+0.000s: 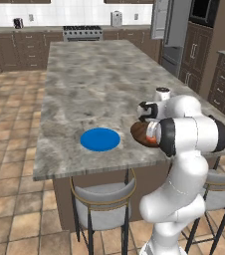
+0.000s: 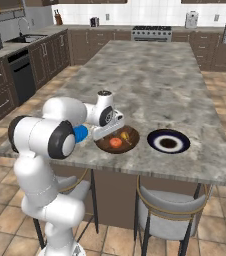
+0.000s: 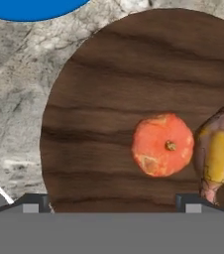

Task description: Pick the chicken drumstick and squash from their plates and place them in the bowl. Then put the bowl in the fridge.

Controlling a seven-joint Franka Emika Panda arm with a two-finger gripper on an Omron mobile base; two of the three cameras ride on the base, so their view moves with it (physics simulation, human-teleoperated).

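Gripper (image 3: 112,201): fingertips set wide apart, nothing between them; poised low over the near rim of the bowl, as the hand view shows.

Wooden bowl (image 3: 109,99): dark brown, shallow, on the near edge of the marble island counter (image 1: 94,74). Holds two items, lying side by side and almost touching.

Squash (image 3: 162,145): small, round, orange, stem up, near the bowl's middle. In the right base view it sits in the bowl (image 2: 117,140) as an orange spot (image 2: 115,142).

Chicken drumstick (image 3: 218,151): browned with a yellow patch, just beside the squash, bone end toward the gripper.

Blue plate (image 1: 100,139): flat, bright blue, bare, on the counter just beside the bowl, to the robot's left.

Dark-rimmed plate (image 2: 168,141): dark blue rim, white ring, dark centre, bare, on the bowl's other side.

Stools (image 1: 103,199): grey-cushioned, tucked under the counter's near edge.

Fridge (image 1: 170,30): grey steel, beyond the island's far right corner, well apart from the bowl.

Stove (image 1: 82,33): against the far wall.
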